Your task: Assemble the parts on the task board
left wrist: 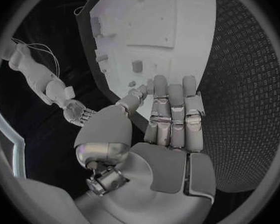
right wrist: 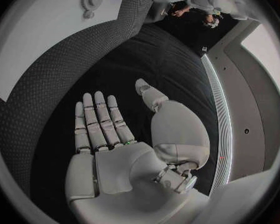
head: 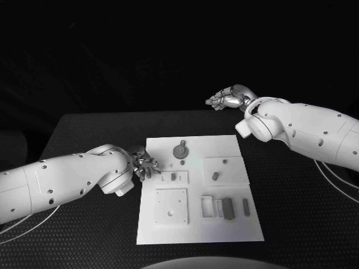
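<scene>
The black table [head: 91, 134] carries the white task board [head: 197, 221] at its middle, long side running near to far. Two white arms reach in. The left arm [head: 58, 179] lies low across the table's left side, and its left hand [head: 144, 166] sits at the board's left edge, nearer its far end. In the left wrist view that hand [left wrist: 171, 119] has its fingers straight and pressed side by side, pointing over the board's edge, with nothing between them and the thumb; whether the fingertips touch the board cannot be told. The right arm [head: 309, 134] comes in high on the right, and its right hand [head: 228, 100] hovers beyond the board's far right corner, well apart from it. The right wrist view shows this hand [right wrist: 121, 134] flat and spread, thumb held away, palm bare.

On the board, one round toothed part [head: 180, 151] lies at the far end, just right of the left hand. One small part [head: 215, 176] lies in the raised block at centre right. At the near right, two dark bars [head: 227, 207] lie side by side, the wider one to the left. The smaller pieces by the left hand include a dark block on a small white plate and a small dark round piece.
</scene>
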Available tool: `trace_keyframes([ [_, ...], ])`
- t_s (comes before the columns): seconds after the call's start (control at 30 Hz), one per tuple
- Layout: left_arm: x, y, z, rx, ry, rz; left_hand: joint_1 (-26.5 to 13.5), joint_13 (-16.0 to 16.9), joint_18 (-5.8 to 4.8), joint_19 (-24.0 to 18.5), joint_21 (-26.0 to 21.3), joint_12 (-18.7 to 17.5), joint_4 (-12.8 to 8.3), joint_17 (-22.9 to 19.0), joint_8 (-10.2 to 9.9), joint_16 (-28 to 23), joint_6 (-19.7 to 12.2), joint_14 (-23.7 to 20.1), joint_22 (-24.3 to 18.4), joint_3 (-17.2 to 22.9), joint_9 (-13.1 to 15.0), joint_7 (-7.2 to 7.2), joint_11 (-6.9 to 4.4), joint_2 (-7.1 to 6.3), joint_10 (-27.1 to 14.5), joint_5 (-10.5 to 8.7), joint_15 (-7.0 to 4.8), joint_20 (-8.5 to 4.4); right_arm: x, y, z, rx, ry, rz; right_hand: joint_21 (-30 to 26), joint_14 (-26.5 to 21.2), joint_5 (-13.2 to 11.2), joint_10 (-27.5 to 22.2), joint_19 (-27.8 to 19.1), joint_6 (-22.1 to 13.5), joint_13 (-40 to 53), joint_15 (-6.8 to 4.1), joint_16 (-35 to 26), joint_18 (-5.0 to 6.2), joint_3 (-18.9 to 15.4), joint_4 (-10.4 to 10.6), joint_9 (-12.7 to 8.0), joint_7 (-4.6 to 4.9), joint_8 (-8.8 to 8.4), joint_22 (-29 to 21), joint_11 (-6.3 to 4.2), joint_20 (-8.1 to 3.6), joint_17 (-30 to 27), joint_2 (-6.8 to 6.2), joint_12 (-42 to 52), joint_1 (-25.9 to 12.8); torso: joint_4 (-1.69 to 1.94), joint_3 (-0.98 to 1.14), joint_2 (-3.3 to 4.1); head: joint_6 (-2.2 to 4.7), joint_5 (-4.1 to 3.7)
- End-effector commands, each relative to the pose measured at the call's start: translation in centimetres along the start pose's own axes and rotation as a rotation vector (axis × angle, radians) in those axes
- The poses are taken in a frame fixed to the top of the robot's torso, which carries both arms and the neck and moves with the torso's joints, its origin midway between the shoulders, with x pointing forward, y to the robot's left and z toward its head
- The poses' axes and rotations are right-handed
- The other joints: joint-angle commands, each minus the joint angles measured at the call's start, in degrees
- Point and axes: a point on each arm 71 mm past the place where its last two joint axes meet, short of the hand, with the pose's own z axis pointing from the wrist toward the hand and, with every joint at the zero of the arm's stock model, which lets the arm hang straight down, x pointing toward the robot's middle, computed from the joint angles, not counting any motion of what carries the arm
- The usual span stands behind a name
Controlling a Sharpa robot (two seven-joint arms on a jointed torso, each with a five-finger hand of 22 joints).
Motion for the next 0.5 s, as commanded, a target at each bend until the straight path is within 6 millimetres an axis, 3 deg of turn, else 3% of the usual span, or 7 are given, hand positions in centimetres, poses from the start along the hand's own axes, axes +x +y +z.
trace_keyframes([
  [0.03,0.0,0.0,0.2,0.001,-0.038,0.010,0.1,0.1,0.05,0.4,0.4,0.3,0.0,0.1,2.1,0.3,1.7,0.4,0.1,-0.2,0.9,-1.06,-0.83,-0.31,1.4,0.18,0.07,0.01,0.3,0.2,0.0,-0.009,0.018,0.001,-0.3,0.0,0.0,0.3,0.3,-0.3,0.1,0.29,-0.3,-0.73,-0.1,0.4,-0.1,2.30,0.36,0.1,0.00,-0.06,-0.1,-0.36,-0.2,0.1,-0.01,-0.01,0.03,-0.14,-0.05],
  [0.5,1.2,-0.9,0.3,0.017,0.006,0.108,-0.1,1.3,0.24,1.6,1.0,1.6,0.3,1.0,3.3,1.4,2.7,1.3,1.1,-0.4,1.3,-1.69,-1.45,-0.72,2.4,0.24,-0.42,-0.42,0.4,0.2,0.0,-0.010,0.021,0.002,-0.3,0.0,0.0,0.4,0.3,-0.3,0.1,0.31,-0.3,-0.72,-0.1,0.4,-0.1,2.29,0.37,0.1,-0.01,-0.07,-0.1,-0.34,-0.3,0.1,0.04,-0.02,-0.02,-0.61,-0.19],
])
